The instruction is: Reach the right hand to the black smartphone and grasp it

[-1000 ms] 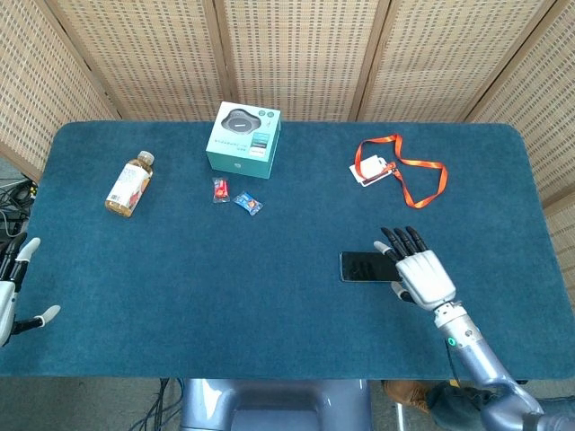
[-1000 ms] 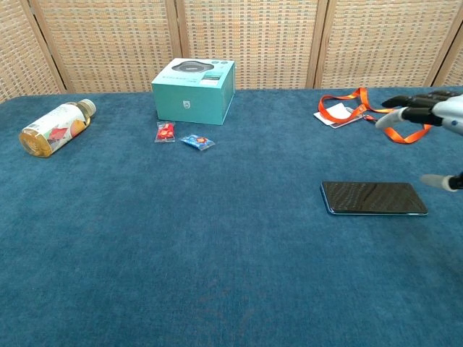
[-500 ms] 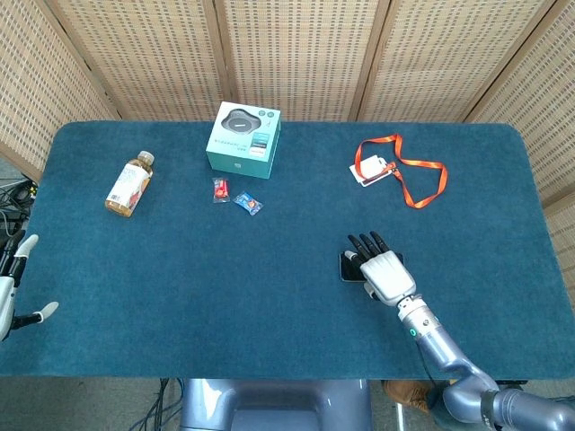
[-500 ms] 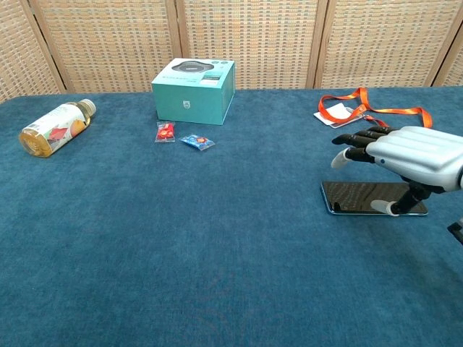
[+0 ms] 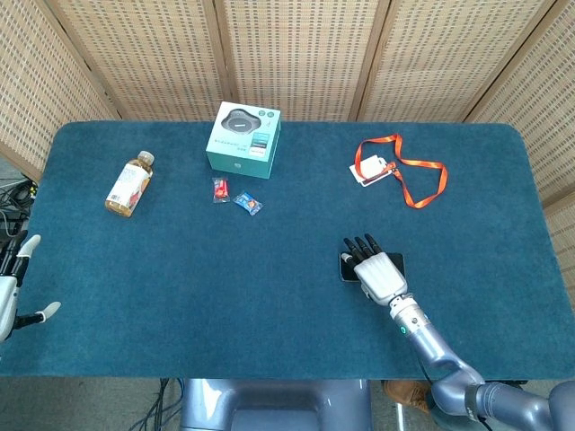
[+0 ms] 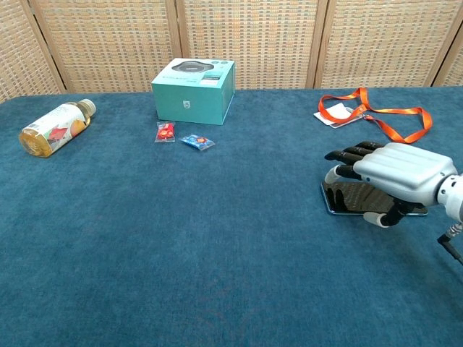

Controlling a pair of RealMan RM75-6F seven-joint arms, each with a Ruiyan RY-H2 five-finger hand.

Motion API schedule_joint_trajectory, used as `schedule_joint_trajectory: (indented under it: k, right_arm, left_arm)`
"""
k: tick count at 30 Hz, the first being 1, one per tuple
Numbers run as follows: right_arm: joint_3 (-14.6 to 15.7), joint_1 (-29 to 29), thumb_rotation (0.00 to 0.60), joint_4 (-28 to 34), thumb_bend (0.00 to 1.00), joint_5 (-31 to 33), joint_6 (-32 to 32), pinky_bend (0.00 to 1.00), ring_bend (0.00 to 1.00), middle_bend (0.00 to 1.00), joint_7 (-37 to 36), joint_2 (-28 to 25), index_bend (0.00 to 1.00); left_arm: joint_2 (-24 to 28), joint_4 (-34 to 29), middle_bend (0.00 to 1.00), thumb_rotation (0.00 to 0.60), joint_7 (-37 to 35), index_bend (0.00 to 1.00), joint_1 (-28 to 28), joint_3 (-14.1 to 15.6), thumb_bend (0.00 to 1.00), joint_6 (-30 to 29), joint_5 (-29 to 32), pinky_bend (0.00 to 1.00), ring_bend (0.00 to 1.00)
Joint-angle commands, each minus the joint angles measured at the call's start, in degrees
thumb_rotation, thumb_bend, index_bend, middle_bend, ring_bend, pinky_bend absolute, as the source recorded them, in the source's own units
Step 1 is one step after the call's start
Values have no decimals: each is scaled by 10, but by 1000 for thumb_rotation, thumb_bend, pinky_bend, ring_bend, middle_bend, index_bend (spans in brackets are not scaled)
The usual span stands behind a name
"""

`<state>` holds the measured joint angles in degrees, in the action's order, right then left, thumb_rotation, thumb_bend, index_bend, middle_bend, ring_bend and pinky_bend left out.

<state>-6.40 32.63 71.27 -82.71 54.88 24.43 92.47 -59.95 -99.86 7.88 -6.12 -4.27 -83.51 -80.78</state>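
Observation:
The black smartphone lies flat on the blue table cloth at the right front; in the head view only its left end and right corner show. My right hand hovers low over it, palm down, fingers spread toward the phone's left end. The thumb lies at the phone's near edge. The phone still lies flat on the cloth. From above the right hand covers most of the phone. My left hand hangs beside the table's left front corner, fingers apart and holding nothing.
An orange lanyard with a badge lies beyond the phone at the right back. A teal box stands at the back middle, with two small wrapped sweets in front of it. A juice bottle lies at the left.
My right hand has moved left from beside the phone's right end to above it, then sunk lower with the thumb at the near edge. The left hand has barely moved.

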Motion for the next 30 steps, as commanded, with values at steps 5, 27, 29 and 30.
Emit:
schedule_joint_trajectory:
  k: [5,27,29,30]
  right_arm:
    - [8,5,600,-35,501,-8,13,0,0,0,0,20,203]
    - [11,9,600,-125,715,2,23,0,0,0,-16,59,358]
    - [9,11,600,-130,780,3,26,0,0,0,-21,60,361]
    - [7,11,600,-131,797,3,28,0,0,0,-23,59,361]
  left_arm:
    - [1,0,0,600,-1,0,0,0,0,-1,1,0,0]
    - [-1,1,0,600,1,0,-2,-1,0,2,4,0,0]
    - [-1,1,0,600,0,0,-2,-1,0,2,5,0,0]
    - [-1,1,0,600,0,0,-2,-1,0,2,6,0,0]
